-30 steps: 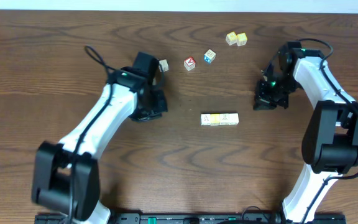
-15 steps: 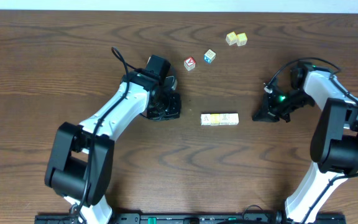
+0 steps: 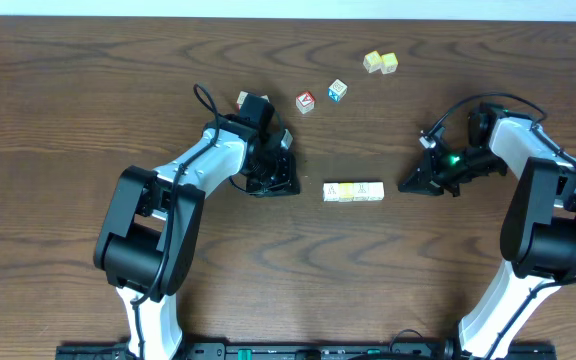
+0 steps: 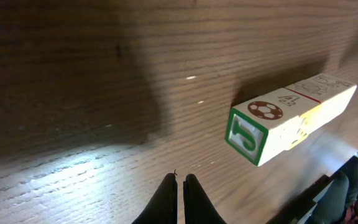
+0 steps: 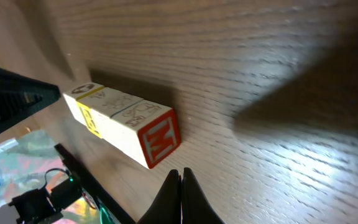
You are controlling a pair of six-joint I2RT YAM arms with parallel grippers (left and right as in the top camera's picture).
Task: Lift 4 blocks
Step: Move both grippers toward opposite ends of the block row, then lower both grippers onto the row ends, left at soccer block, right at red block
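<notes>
Left pincer [image 4: 180,185] clenched, nothing in it. Right pincer [image 5: 180,177] same, clenched and empty. The 4 blocks [image 3: 354,191] lie in one row flat on the bench [image 3: 68,120] between the two, one end ahead of each tip, touched by neither. Green-letter end faces my left pincer, red-letter end my right; the right tip is nearer its end.

Risk, my call: if I squeeze the row from both ends and a tip lands off-centre or at a different height, the row buckles and the middle cubes pop out. Too little pressure and it sags on the lift. From the left wrist view the row looks off to one side of the tip, so that end worries me most.

Pose: both arms low, wrists pitched down, shut tips pointing inward toward each other close to the bench.
</notes>
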